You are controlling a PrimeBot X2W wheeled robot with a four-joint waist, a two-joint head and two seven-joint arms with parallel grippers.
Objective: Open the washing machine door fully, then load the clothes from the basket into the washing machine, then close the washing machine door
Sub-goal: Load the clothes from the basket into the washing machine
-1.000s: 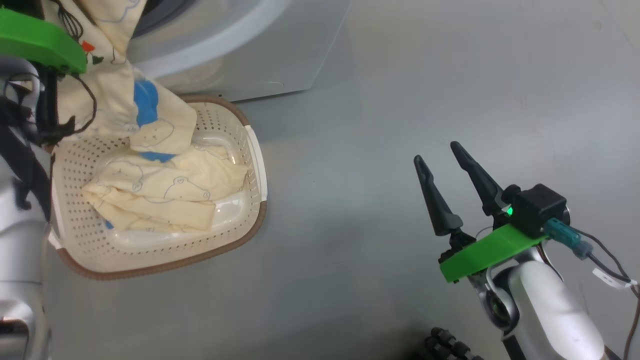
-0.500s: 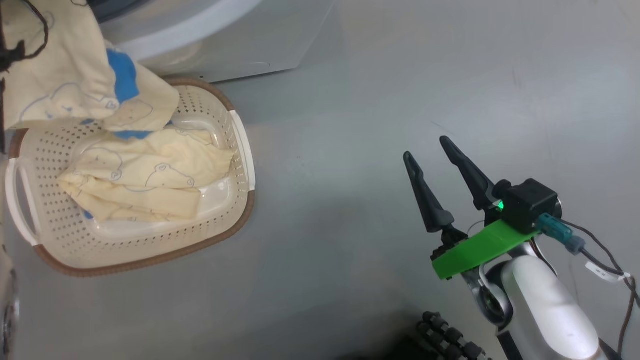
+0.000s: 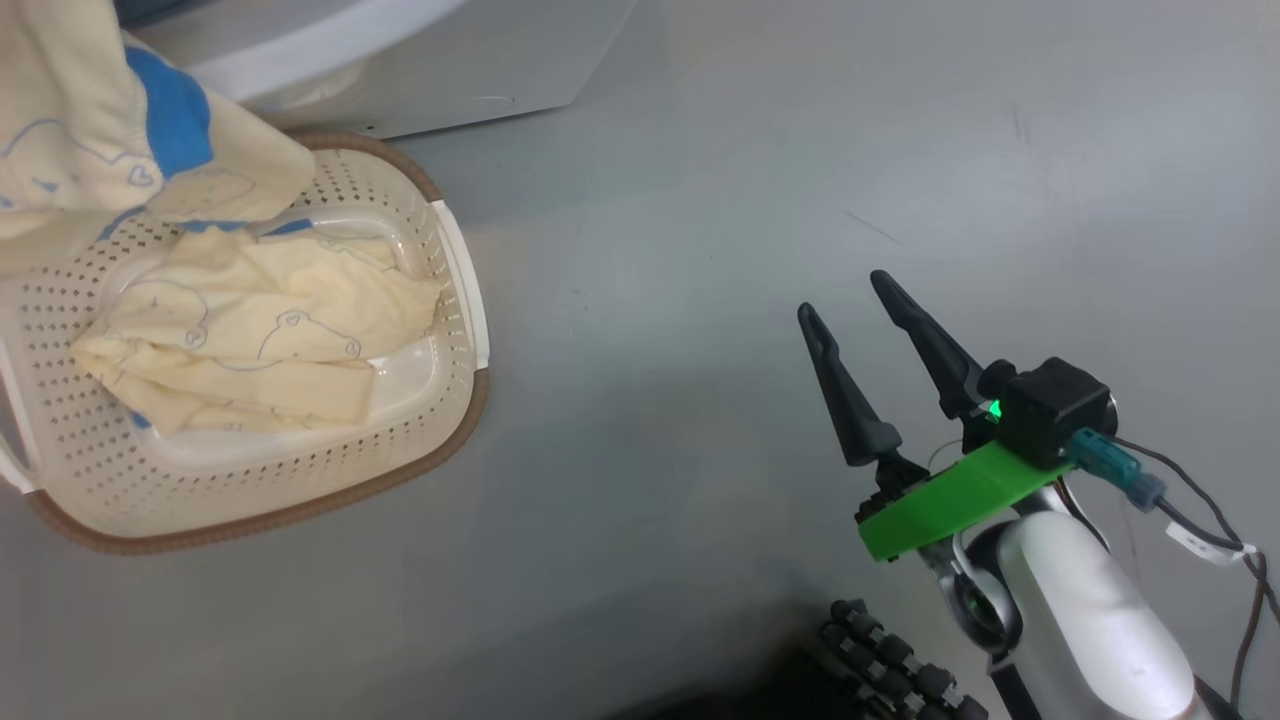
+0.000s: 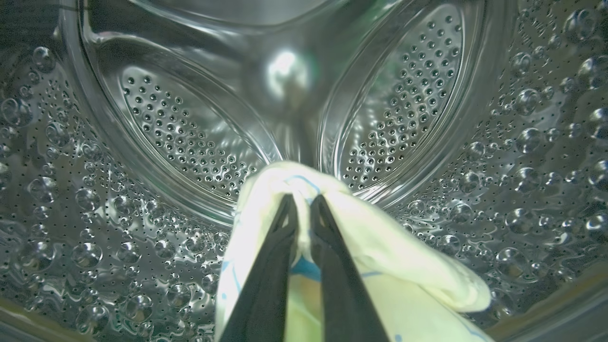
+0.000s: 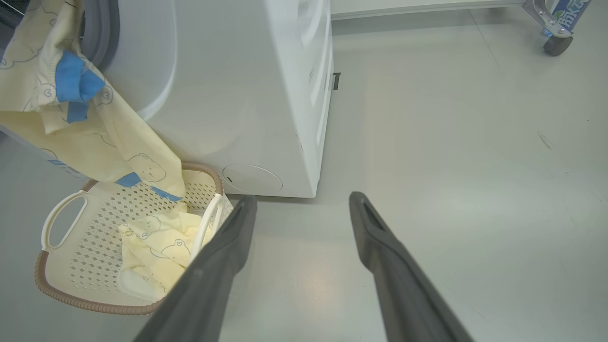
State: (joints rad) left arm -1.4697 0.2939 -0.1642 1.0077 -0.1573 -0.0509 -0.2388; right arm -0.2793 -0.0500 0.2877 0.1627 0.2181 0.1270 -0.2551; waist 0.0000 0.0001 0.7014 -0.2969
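One yellow garment (image 3: 90, 130) with blue bear drawings and a blue patch hung above the far left corner of the basket (image 3: 400, 440). The left gripper (image 4: 302, 199) was pinched tight on its top fold, deep inside the shiny drum (image 4: 180, 123) with its many little holes. In the right wrist view the garment (image 5: 95, 128) draped out of the washing machine (image 5: 237, 95). Its low end reached down to the basket (image 5: 80, 266). I could not tell if it touched the clothes (image 5: 156, 247) lying in there. The washing machine stood just behind the basket.

Well to the right of the basket, the right gripper (image 3: 842, 294) hung over the grey floor (image 3: 700, 200) with its two fingers wide apart. Far past the basket to the right sat a small wheel (image 5: 556, 45) under a blue sign (image 5: 567, 12). Its writing was too small to read.

Since a second before, the head camera had turned, so the basket sat further left in its picture. The right gripper's fingers had stayed just as wide.
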